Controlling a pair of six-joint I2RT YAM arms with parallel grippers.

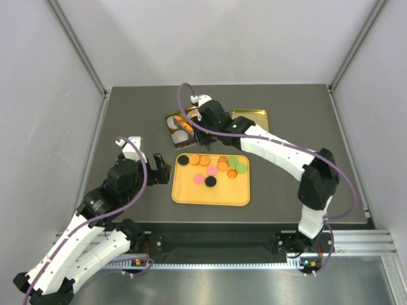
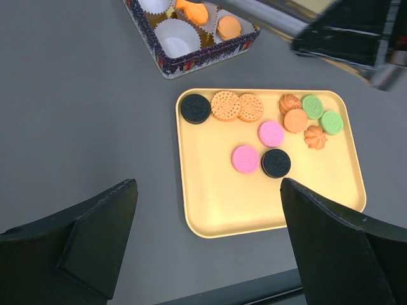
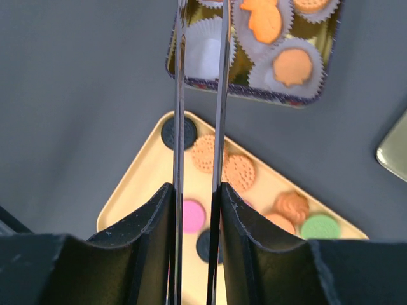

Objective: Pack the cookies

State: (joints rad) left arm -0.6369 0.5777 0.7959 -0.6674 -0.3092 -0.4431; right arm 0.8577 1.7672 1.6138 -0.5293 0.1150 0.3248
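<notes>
Small flat round cookies [image 2: 270, 133] lie on the yellow rectangular tray [image 2: 210, 216], with a few in white paper cups [image 2: 177, 39] inside the patterned tin [image 2: 191, 60]. They look light and brittle, so grip the edges gently. The right pincer [image 3: 196, 190] clamps thin metal tongs [image 3: 179, 95]; the left pincer [image 2: 206, 187] gapes wide.

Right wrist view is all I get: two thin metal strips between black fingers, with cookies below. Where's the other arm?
Observer: The left gripper sits open just left of the yellow tray, holding nothing.
Operator: My picture cuts that tray off. How many cookies are on it?
Observer: Eleven cookies: two black, two pink, two green and five orange, all crowded toward the tray's far end.
</notes>
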